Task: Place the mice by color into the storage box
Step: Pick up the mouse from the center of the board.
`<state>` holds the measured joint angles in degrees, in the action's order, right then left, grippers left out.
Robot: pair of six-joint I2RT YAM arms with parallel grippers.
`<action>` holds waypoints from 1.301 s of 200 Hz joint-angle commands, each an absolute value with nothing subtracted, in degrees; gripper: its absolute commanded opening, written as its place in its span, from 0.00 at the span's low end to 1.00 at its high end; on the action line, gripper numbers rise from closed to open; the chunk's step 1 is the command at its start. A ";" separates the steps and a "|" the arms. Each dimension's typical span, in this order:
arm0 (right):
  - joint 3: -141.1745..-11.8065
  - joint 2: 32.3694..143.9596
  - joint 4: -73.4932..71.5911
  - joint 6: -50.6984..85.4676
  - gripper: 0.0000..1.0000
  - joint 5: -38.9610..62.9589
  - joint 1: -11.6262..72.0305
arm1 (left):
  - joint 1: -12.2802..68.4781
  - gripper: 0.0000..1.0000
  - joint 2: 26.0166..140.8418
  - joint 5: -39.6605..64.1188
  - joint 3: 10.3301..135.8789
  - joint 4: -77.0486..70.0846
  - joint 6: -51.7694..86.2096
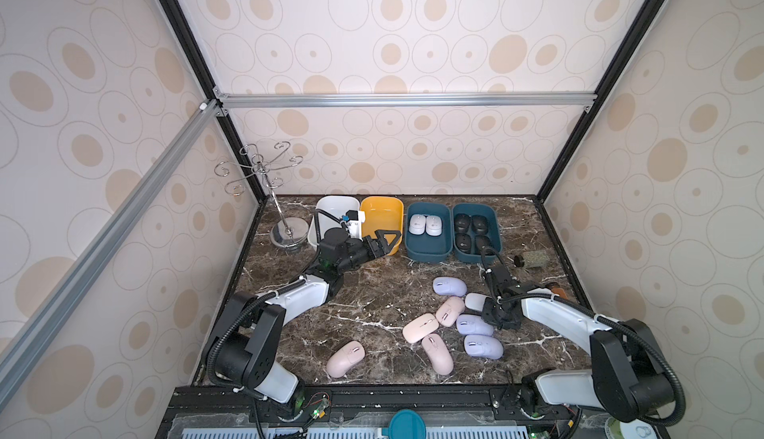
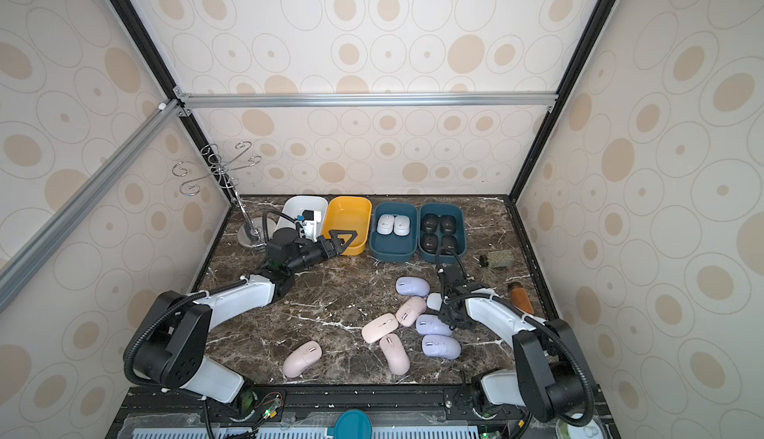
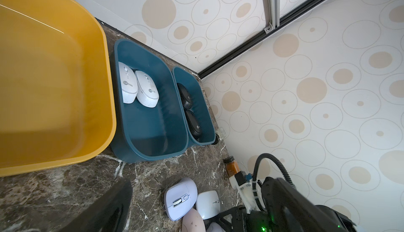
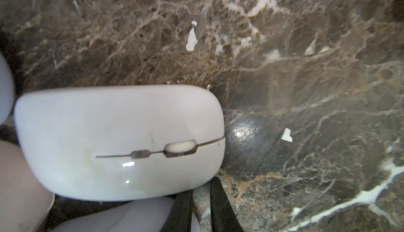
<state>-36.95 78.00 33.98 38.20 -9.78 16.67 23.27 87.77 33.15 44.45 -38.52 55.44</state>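
Note:
Four storage boxes line the back: white [image 1: 330, 204], yellow [image 1: 382, 208] and two teal. The left teal box [image 1: 426, 253] holds two white mice [image 1: 426, 225]; the right one [image 1: 467, 256] holds several black mice [image 1: 471, 230]. Loose on the marble lie a white mouse [image 1: 475, 301], three lavender mice [image 1: 448, 286] and several pink mice [image 1: 419, 327], one apart [image 1: 345, 358]. My right gripper [image 4: 201, 189] hangs beside the white mouse [image 4: 120, 141], fingers nearly together with only bare table between. My left gripper [image 1: 386, 240] is open and empty by the yellow box's front.
A metal hook stand [image 1: 285, 234] rises at the back left. A small jar [image 1: 531, 259] and a brown bottle [image 2: 521, 296] lie along the right wall. The enclosure walls close in on three sides.

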 commanded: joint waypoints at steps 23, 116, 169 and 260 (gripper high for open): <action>-45.84 85.31 31.07 36.37 0.31 -10.69 11.91 | 23.68 1.00 87.36 33.80 46.58 -39.29 54.58; -50.69 85.78 30.23 36.73 0.67 -8.49 14.41 | 23.64 1.00 87.13 33.48 47.03 -38.35 53.61; -57.57 94.78 30.15 28.56 0.75 -2.92 14.70 | 23.64 1.00 87.14 33.68 46.77 -38.96 53.84; -57.84 99.27 29.34 27.13 0.58 -2.91 14.67 | 23.62 1.00 87.03 33.67 46.83 -38.97 53.67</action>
<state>-58.39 99.66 28.34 27.35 -2.66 14.48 23.31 87.77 33.12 44.53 -38.11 54.37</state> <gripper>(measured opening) 0.613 0.999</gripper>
